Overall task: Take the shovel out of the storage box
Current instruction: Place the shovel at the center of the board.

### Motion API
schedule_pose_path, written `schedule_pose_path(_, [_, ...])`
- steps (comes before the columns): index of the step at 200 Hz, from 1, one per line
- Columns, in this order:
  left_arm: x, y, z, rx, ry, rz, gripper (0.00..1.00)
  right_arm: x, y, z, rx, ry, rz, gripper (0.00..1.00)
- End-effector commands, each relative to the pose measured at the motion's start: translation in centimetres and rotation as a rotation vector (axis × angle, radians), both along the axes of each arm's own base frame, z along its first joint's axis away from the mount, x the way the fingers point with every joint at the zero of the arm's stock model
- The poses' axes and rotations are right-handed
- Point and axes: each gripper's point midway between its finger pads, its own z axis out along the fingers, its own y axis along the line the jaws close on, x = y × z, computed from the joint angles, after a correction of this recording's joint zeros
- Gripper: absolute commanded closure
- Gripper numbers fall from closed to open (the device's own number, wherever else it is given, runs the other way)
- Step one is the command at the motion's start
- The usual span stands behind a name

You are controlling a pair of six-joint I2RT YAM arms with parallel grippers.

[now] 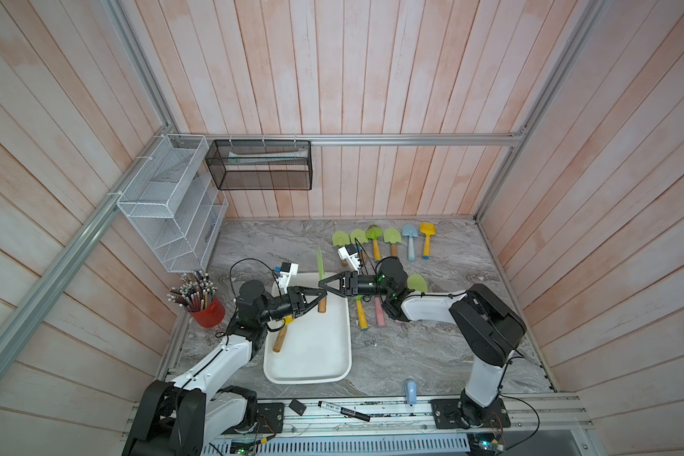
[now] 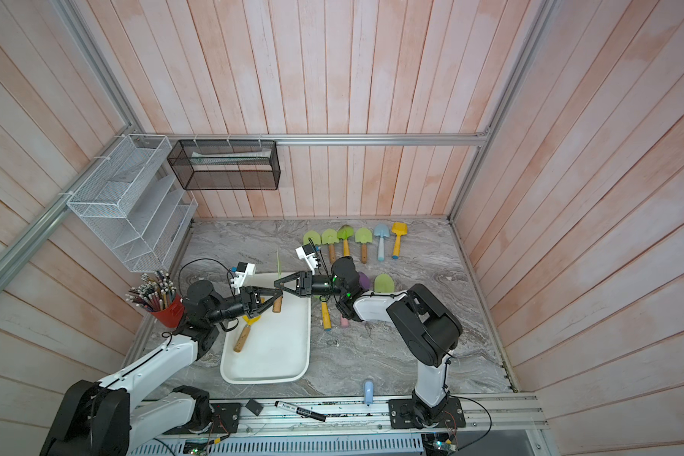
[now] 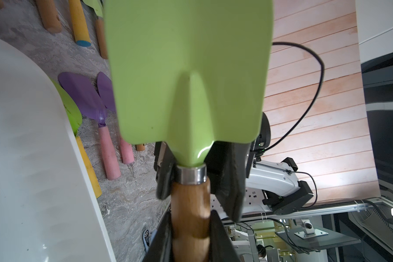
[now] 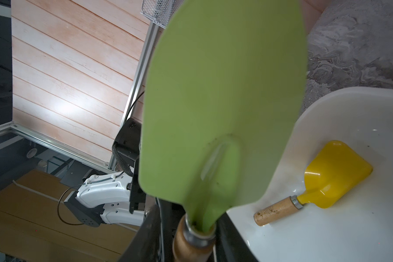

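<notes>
**Op:** Gripper status?

**Me:** My left gripper (image 1: 322, 295) is clamped on the green shovel (image 1: 320, 262), on its wooden handle just below the metal ferrule (image 3: 191, 174). My right gripper (image 1: 324, 287) comes in from the opposite side, with its jaws straddling the same shovel at the ferrule. One finger (image 3: 165, 181) touches the ferrule. I cannot tell whether that pair is actually clamped.

**Op:** Shovel position?

**Me:** Blade up, handle down, and the blade is edge-on in both top views. The handle end hangs over the far right part of the storage box (image 1: 312, 347). It's held between my two grippers, not lying in the box.

**Op:** Anything in the box?

**Me:** One yellow shovel (image 4: 336, 172) with a wooden handle, flat on the box floor. In the top views my left gripper partly covers it.

**Op:** Outside the box?

**Me:** A row of shovels (image 1: 391, 235) lies along the far wall on the marble table (image 1: 411, 355). More lie just beside the box's right rim, including purple shovels (image 3: 82, 95) with pink handles.
</notes>
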Motion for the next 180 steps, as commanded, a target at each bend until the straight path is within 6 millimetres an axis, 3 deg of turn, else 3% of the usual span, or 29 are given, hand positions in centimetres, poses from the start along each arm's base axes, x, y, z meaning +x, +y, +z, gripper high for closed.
schedule_pose_path(1, [-0.2,-0.1,-0.2,-0.003,-0.009,-0.015,0.87,-0.6,0.4,1.8,0.061,-0.043,0.041,0.66])
schedule_pose_path(46, [-0.4,-0.2,-0.6,0.002,-0.005,-0.022,0.86,-0.4,0.5,1.6,0.077,-0.024,0.04,0.82])
schedule_pose_path(56, [-0.4,-0.2,-0.9,0.011,-0.001,-0.021,0.78,-0.3,0.4,1.5,0.076,-0.026,0.033,0.83])
schedule_pose_path(74, [-0.4,-0.1,-1.3,0.033,0.001,-0.014,0.54,0.1,0.0,1.2,0.065,-0.021,0.009,0.84])
schedule_pose_path(88, [-0.2,0.1,-1.5,0.068,-0.007,0.003,0.45,0.5,-0.7,1.0,0.055,-0.015,-0.015,0.85])
schedule_pose_path(136, [0.8,1.7,-2.8,0.26,-0.027,0.087,0.44,3.0,-4.6,-0.1,-0.016,-0.017,-0.134,0.85])
schedule_pose_path(180, [1.7,3.9,-6.1,0.48,0.034,0.188,0.44,5.4,-9.0,-1.8,-0.155,-0.023,-0.279,0.84])
